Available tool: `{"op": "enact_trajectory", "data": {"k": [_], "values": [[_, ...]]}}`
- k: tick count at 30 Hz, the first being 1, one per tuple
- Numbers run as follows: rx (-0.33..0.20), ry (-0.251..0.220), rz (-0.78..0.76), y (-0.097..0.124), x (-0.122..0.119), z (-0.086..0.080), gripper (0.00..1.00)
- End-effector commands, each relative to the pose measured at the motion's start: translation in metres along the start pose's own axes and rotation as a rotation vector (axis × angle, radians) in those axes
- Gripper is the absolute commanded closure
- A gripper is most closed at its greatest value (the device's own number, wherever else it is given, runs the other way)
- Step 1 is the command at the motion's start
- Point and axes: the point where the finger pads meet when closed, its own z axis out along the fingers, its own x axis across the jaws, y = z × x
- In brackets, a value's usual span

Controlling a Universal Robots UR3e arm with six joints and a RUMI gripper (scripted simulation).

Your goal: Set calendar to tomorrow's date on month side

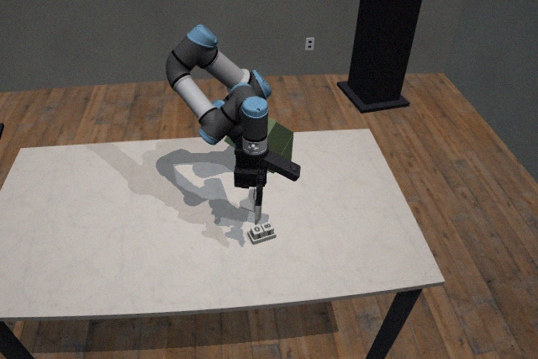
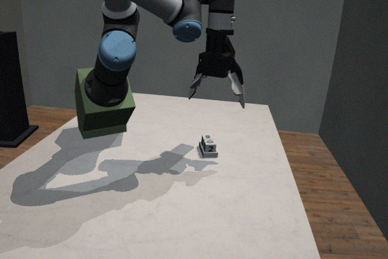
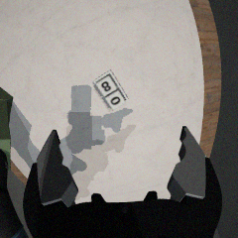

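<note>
The calendar is a small grey tray (image 1: 262, 240) (image 2: 208, 155) on the white table (image 1: 87, 237) (image 2: 244, 202), holding two white cubes side by side, both sitting flat. Their top faces read 0 and 8: the 0 cube (image 1: 257, 229) (image 2: 209, 142) (image 3: 114, 100) and the 8 cube (image 1: 267, 226) (image 2: 207, 137) (image 3: 105, 87). In the exterior view the end face of the 0 cube reads 2. I cannot see the month's name. My gripper (image 1: 253, 211) (image 2: 216, 100) (image 3: 120, 129) is open and empty. It points down, well above the table and a little off to one side of the cubes.
The arm's green base block (image 1: 281, 138) (image 2: 102, 121) stands at the table's back edge. A tall black pedestal (image 1: 384, 42) (image 2: 9, 93) stands on the wooden floor beyond the table. The table's right edge lies some way from the tray.
</note>
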Motion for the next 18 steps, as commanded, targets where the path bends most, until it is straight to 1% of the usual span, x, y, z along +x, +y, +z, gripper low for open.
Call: {"op": "enact_trajectory", "data": {"k": [1,2,4,8,9,16,17,18], "values": [[-0.009,0.002,0.151,-0.0016,0.0023,0.0022,0.00],[-0.009,0.003,0.188,-0.0019,0.0028,0.0028,0.00],[-0.009,0.003,0.188,-0.0019,0.0028,0.0028,0.00],[-0.009,0.003,0.336,-0.0027,0.0046,0.0054,0.00],[-0.009,0.003,0.344,-0.0027,0.0047,0.0055,0.00],[-0.008,0.004,0.551,-0.0032,0.0068,0.0091,0.00],[-0.008,0.004,0.554,-0.0032,0.0069,0.0092,0.00],[-0.008,0.004,0.597,-0.0032,0.0073,0.0099,0.00]]}}
